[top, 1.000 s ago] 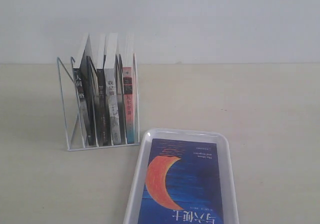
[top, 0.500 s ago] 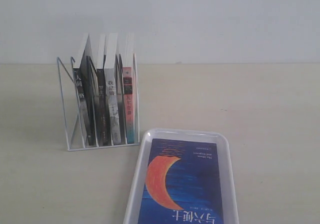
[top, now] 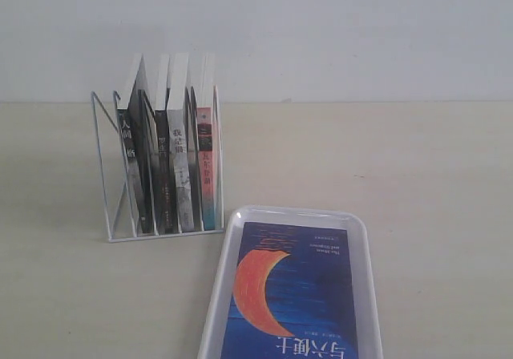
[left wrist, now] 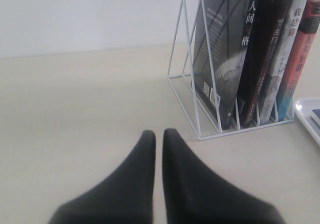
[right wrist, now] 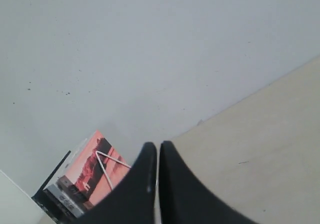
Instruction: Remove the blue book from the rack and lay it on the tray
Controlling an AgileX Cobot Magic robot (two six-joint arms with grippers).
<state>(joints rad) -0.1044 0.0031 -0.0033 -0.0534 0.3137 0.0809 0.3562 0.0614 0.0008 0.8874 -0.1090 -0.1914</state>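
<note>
The blue book (top: 292,295) lies flat in the tray (top: 365,239), cover up, orange crescent showing. Its long axis runs near to far, in line with the tray's long sides. The tray sits on the bench (top: 449,215) just near and right of the rack (top: 128,238). The rack holds only other books, among them the black-covered book (left wrist: 220,54) at its left end and the pink-spined book (left wrist: 300,49) at its right.

Neither arm shows in the exterior view. The left tool (left wrist: 159,132) has its fingers pressed together with nothing between them. It hangs low over bare bench to the left of the rack, so the book lies past the rack's far end from it. The right tool (right wrist: 158,145) is likewise pressed together and empty. Its camera sees mostly wall and the pink-spined book's cover, so I cannot tell which arm is nearer the tray.

Judging by this layout, the placing looks done and no further grasp seems needed.
</note>
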